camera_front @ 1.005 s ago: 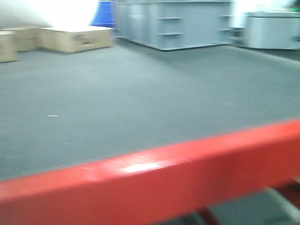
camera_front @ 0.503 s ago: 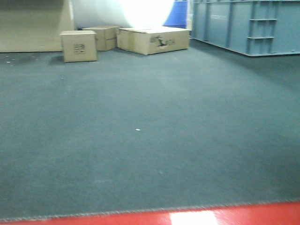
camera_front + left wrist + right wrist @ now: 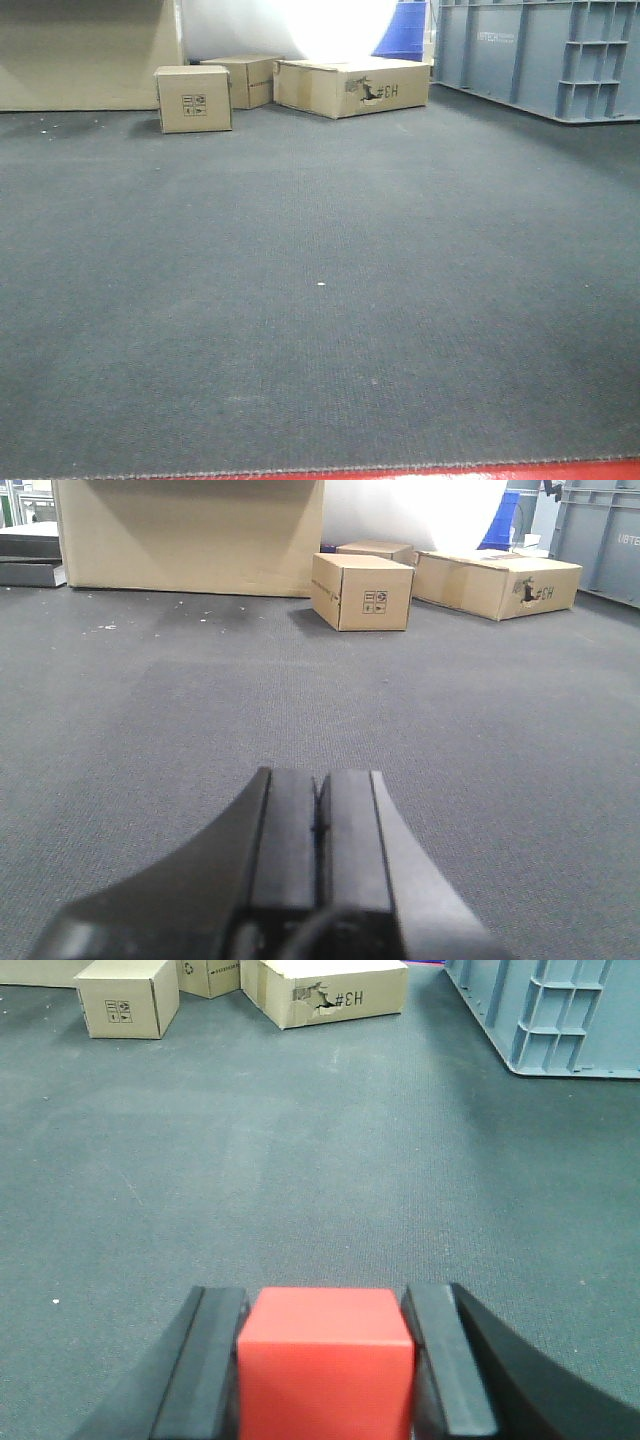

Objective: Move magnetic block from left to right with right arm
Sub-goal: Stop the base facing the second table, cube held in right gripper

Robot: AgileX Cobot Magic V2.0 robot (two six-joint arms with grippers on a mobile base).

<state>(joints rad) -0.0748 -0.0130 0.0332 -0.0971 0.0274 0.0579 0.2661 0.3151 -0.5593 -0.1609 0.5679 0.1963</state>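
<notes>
Between right jaws | magnetic block (image 3: 325, 1360) | touched on both sides

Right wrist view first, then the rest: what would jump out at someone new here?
The small bright-red cube stands out, clamped in the black right gripper low in the right wrist view. Next come the brown cardboard boxes at the far side of the dark grey carpet, and the left gripper, shut and empty.

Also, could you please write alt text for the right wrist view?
The right tool is shut on the red magnetic block, held between its black fingers. Grey carpet stretches ahead to cardboard boxes and a blue-grey crate.
</notes>
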